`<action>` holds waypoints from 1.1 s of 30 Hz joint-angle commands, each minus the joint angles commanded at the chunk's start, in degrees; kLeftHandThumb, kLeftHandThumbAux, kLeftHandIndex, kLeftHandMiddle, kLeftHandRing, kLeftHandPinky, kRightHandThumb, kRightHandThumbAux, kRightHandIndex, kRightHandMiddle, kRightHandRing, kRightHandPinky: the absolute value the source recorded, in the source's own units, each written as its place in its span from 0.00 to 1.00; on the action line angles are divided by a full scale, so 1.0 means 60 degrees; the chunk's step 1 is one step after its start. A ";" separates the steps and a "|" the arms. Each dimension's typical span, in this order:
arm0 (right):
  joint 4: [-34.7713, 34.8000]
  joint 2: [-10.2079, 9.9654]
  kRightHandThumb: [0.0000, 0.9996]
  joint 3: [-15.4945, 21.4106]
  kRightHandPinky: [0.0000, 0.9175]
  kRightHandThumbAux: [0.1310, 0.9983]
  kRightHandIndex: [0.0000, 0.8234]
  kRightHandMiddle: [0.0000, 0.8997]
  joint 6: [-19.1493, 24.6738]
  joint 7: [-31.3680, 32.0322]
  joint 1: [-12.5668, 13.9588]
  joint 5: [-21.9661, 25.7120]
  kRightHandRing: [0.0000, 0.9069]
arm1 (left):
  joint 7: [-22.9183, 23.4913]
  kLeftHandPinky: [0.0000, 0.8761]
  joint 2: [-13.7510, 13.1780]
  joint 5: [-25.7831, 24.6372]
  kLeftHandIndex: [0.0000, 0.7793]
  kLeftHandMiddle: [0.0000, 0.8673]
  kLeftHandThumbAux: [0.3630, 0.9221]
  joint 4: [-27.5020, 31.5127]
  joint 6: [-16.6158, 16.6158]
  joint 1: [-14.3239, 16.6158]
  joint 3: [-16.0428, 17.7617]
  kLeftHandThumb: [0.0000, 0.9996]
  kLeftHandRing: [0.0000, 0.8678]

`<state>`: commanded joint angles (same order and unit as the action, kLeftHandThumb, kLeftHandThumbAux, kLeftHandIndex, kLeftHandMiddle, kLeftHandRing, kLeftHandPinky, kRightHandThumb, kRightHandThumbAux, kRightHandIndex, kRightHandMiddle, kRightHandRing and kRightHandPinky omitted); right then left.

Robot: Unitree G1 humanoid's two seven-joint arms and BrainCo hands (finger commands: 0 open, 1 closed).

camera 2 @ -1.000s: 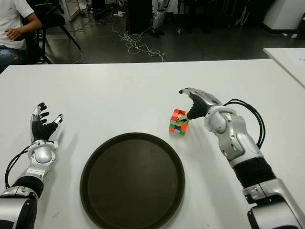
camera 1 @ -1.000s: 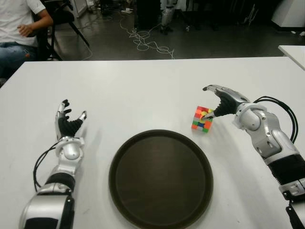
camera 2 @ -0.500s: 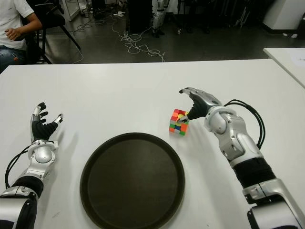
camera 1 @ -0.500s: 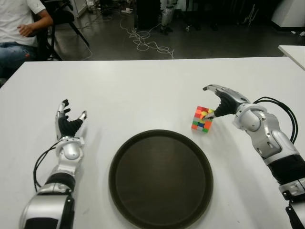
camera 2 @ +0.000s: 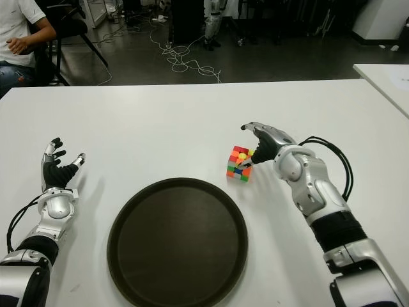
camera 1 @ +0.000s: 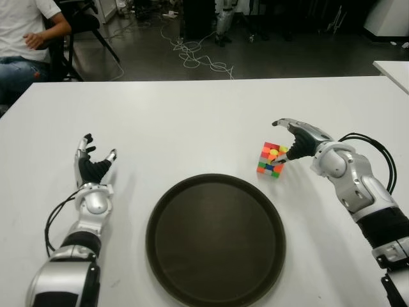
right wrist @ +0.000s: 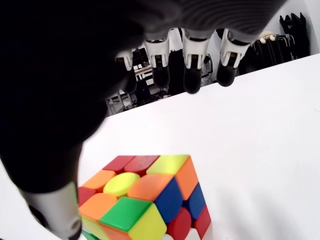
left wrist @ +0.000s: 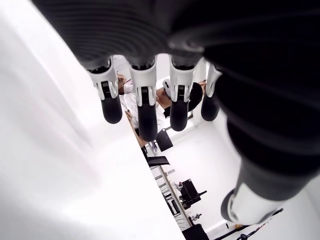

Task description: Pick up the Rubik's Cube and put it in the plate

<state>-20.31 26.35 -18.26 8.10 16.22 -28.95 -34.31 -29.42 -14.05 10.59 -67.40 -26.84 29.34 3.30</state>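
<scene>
The Rubik's Cube is a scrambled, many-coloured block on the white table, just beyond the right rim of the round dark plate. My right hand hovers over and just right of the cube, with its fingers spread above it and the thumb low beside the cube's near face. The right wrist view shows the cube close under the palm, with no finger closed on it. My left hand is open, fingers pointing forward, at the table's left side.
A seated person is at the far left behind the table. Cables lie on the dark floor beyond the far edge. A corner of another white table shows at the far right.
My right hand has dropped slightly and shifted closer over the cube. The cube, the plate and my left hand have stayed where they were.
</scene>
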 joint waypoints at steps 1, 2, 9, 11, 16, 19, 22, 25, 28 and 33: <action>-0.0035 -0.0011 0.00 -0.0002 0.06 0.74 0.04 0.08 -0.0011 -0.0015 -0.0007 0.0003 0.09 | 0.0015 0.22 0.0000 -0.0008 0.14 0.18 0.68 0.0001 -0.0006 -0.0001 0.0004 0.11 0.20; -0.0083 -0.0026 0.00 -0.0004 0.06 0.74 0.04 0.08 -0.0028 -0.0027 -0.0018 0.0012 0.09 | 0.0031 0.22 0.0000 -0.0016 0.14 0.18 0.68 0.0003 -0.0012 -0.0003 0.0008 0.10 0.20; -0.0328 -0.0047 0.00 -0.0039 0.05 0.75 0.04 0.08 -0.0265 -0.0118 -0.0070 0.0024 0.09 | 0.0085 0.22 0.0007 -0.0056 0.14 0.18 0.66 0.0028 -0.0012 -0.0019 0.0030 0.10 0.20; -0.0366 -0.0055 0.00 -0.0036 0.05 0.75 0.04 0.08 -0.0350 -0.0143 -0.0062 0.0043 0.09 | 0.0083 0.22 0.0005 -0.0061 0.14 0.18 0.65 0.0031 -0.0011 -0.0019 0.0031 0.11 0.19; -0.0383 -0.0106 0.00 0.0068 0.06 0.74 0.05 0.09 -0.0376 -0.0133 -0.0034 0.0201 0.10 | -0.0017 0.23 -0.0017 0.0022 0.14 0.18 0.68 0.0025 0.0012 0.0001 -0.0026 0.11 0.20; -0.0454 -0.0141 0.00 0.0061 0.06 0.74 0.05 0.09 -0.0353 -0.0204 -0.0030 0.0210 0.10 | -0.0031 0.24 -0.0017 0.0038 0.14 0.19 0.70 0.0032 0.0009 0.0001 -0.0035 0.11 0.21; -0.0575 -0.0174 0.00 0.0052 0.06 0.75 0.05 0.09 -0.0370 -0.0259 -0.0054 0.0211 0.10 | -0.0022 0.24 -0.0009 0.0030 0.14 0.19 0.70 0.0050 0.0006 -0.0010 -0.0026 0.11 0.21; -0.0693 -0.0203 0.00 0.0039 0.07 0.75 0.05 0.10 -0.0429 -0.0294 -0.0072 0.0229 0.10 | 0.0009 0.23 -0.0006 0.0012 0.14 0.19 0.69 0.0065 0.0030 -0.0024 -0.0015 0.11 0.20; -0.0683 -0.0205 0.00 0.0020 0.06 0.75 0.05 0.10 -0.0410 -0.0273 -0.0081 0.0214 0.10 | 0.0012 0.22 -0.0017 0.0022 0.13 0.18 0.68 0.0053 0.0078 -0.0017 -0.0023 0.10 0.19; -0.0714 -0.0220 0.00 -0.0028 0.06 0.75 0.05 0.09 -0.0386 -0.0241 -0.0118 0.0175 0.10 | 0.0040 0.21 -0.0024 0.0024 0.13 0.17 0.68 0.0062 0.0094 -0.0008 -0.0028 0.10 0.19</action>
<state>-24.60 25.02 -18.43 5.78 14.78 -29.66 -33.26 -29.18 -14.19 10.73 -67.02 -26.28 29.29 3.13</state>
